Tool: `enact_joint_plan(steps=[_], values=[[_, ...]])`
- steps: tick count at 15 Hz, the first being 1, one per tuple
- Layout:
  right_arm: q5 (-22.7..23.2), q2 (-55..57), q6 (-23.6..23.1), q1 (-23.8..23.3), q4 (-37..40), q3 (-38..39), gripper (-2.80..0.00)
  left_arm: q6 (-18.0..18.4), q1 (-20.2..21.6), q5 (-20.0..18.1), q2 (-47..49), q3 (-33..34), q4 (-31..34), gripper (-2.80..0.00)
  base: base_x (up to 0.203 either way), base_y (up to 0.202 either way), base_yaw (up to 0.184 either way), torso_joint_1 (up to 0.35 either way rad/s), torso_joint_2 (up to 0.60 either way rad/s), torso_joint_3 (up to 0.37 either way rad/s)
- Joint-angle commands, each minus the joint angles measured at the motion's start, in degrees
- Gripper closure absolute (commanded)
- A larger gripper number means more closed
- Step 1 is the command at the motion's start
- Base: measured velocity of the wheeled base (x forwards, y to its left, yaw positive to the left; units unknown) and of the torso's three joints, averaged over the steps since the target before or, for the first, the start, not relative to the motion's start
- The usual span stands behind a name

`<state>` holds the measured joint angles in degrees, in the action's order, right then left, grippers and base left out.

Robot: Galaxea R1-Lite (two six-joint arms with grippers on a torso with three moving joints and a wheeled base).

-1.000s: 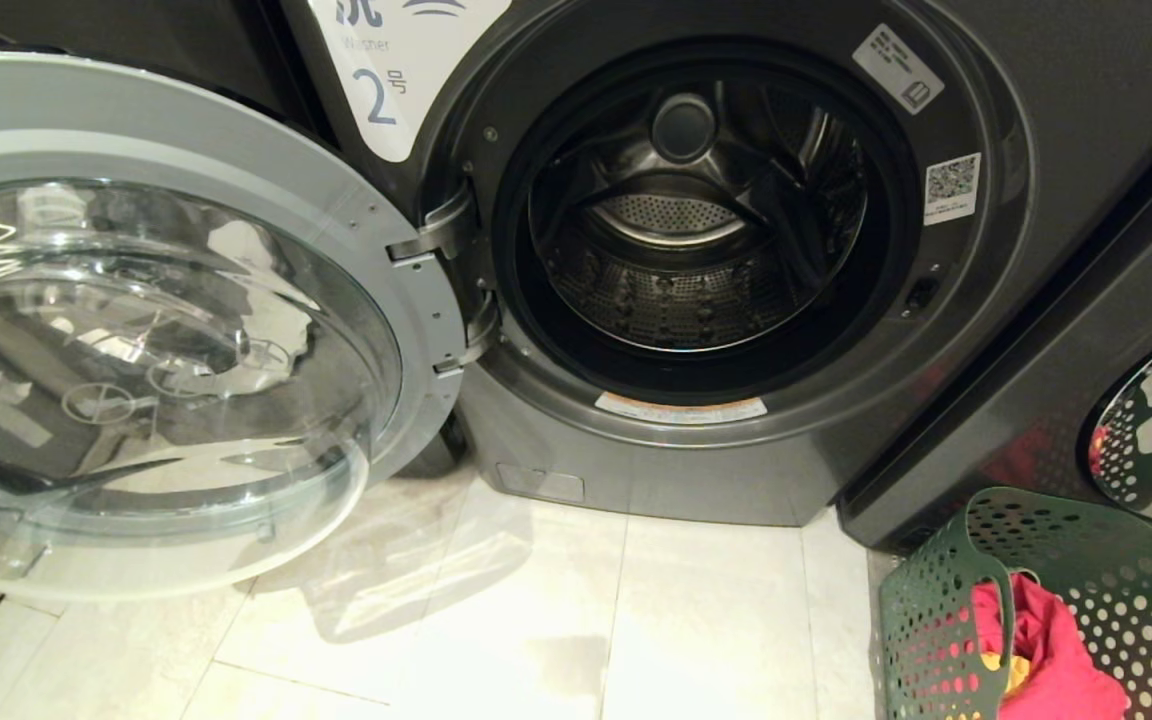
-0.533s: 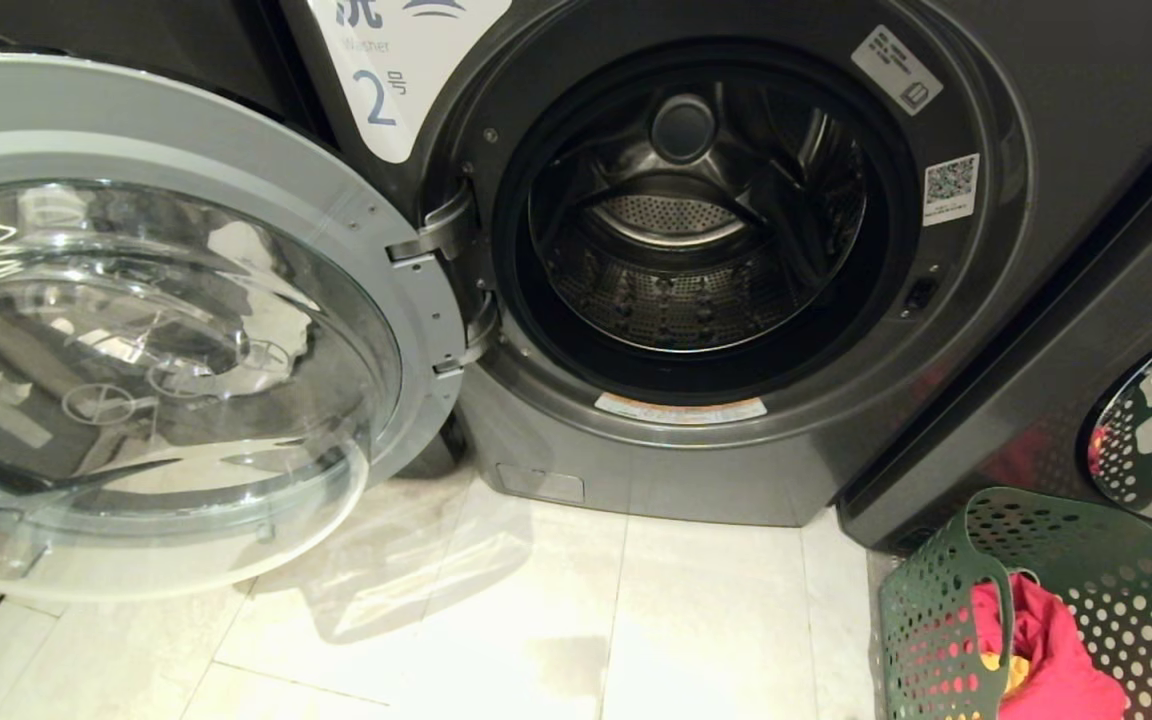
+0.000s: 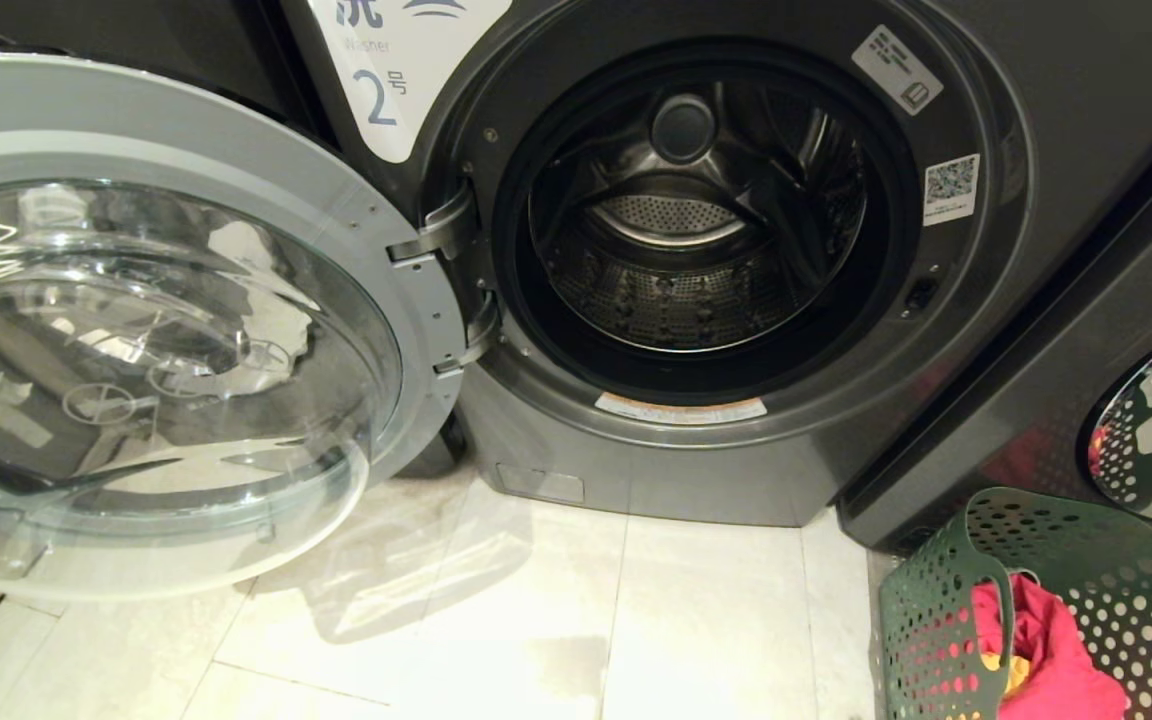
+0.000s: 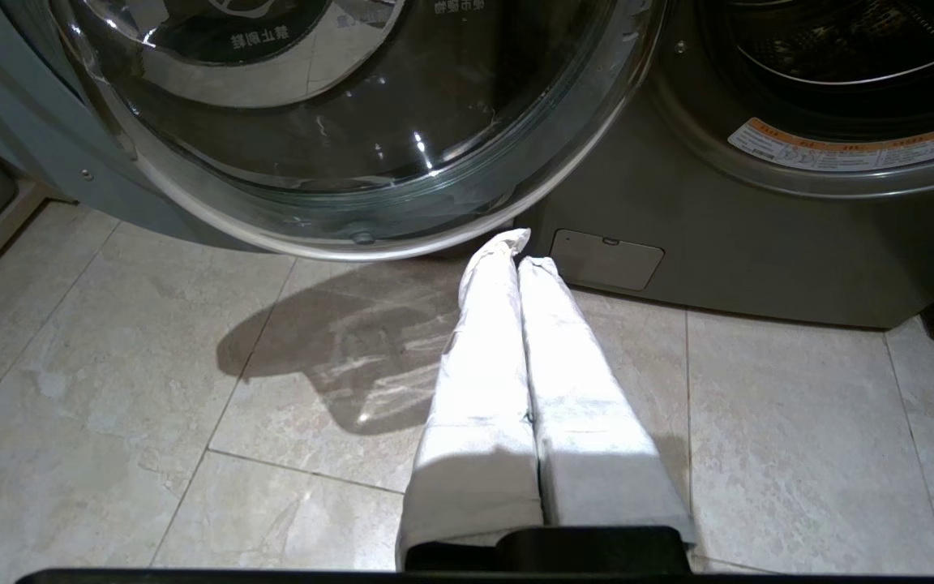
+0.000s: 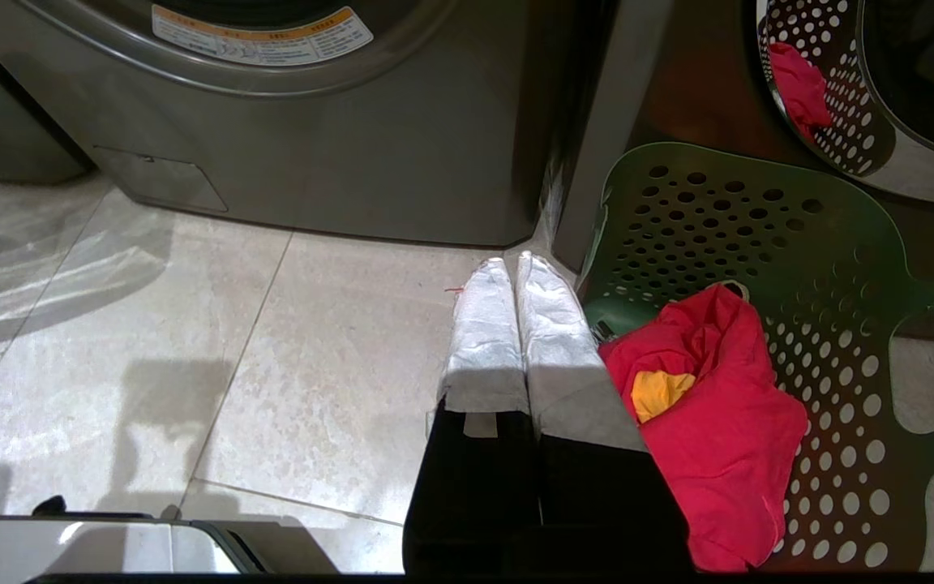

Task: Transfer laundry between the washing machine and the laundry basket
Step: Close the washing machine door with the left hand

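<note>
Washing machine point(image 3: 1066, 150) no. 2: round glass door point(image 3: 151, 330) swung fully open to the left, drum point(image 3: 696, 240) looks empty, though its near floor is hidden. Green laundry basket point(image 5: 767, 235) on the tiled floor point(image 3: 536, 620) at the machine's right corner, holding the laundry point(image 5: 718, 438), red-pink with orange-yellow tucked inside. Left gripper point(image 4: 519, 247) low before the door, fingers pressed together, holding nothing. Right gripper point(image 5: 513, 261) clenched, empty, just beside the basket
</note>
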<state>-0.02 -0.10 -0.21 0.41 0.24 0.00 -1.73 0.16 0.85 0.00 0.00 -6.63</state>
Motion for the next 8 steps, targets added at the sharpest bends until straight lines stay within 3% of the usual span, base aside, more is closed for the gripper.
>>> enact_joint_plan(steps=[1, 8], values=[[0.02, 0.1, -0.06, 0.02, 0.11, 0.0, 0.0, -0.03, 0.02, 0.03, 0.0, 2.29, -0.05, 0.0, 0.0, 0.0, 0.0, 0.0, 0.0, 0.0], [-0.5, 0.1, 0.47, 0.02, 0.02, 0.0, 0.0, -0.03, 0.02, 0.03, 0.0, 2.29, -0.05, 0.0, 0.0, 0.0, 0.0, 0.0, 0.0, 0.0]])
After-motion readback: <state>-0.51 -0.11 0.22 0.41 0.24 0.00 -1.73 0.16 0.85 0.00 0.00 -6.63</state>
